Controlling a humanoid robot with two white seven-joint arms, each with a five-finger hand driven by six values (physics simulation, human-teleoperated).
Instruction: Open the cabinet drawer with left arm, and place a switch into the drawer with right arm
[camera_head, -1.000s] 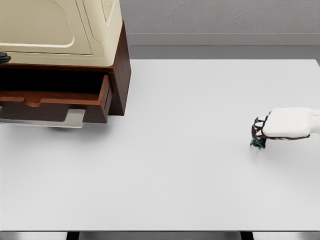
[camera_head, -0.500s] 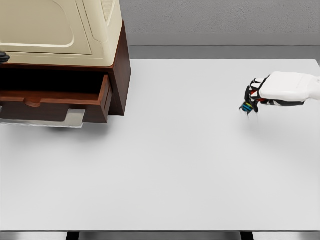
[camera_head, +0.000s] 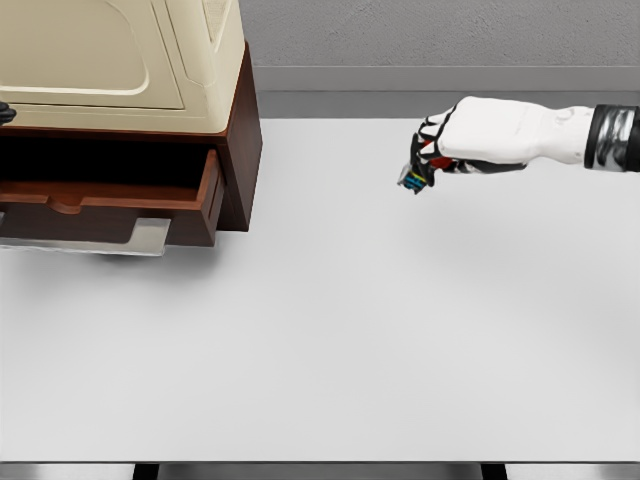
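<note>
Above table (camera_head: 330, 330): switch (camera_head: 412, 178) pinched under right hand (camera_head: 480, 135) fingertips.

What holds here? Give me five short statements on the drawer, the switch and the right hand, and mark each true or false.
1. The brown wooden cabinet drawer stands pulled open. True.
2. The small dark switch with blue and yellow parts lies on the white table. False: it is held above the table.
3. The right hand is shut on the switch. True.
4. The switch is already inside the drawer. False: it is well to the drawer's right.
5. The right hand's fingers are spread and empty. False: they are curled around the switch.
</note>
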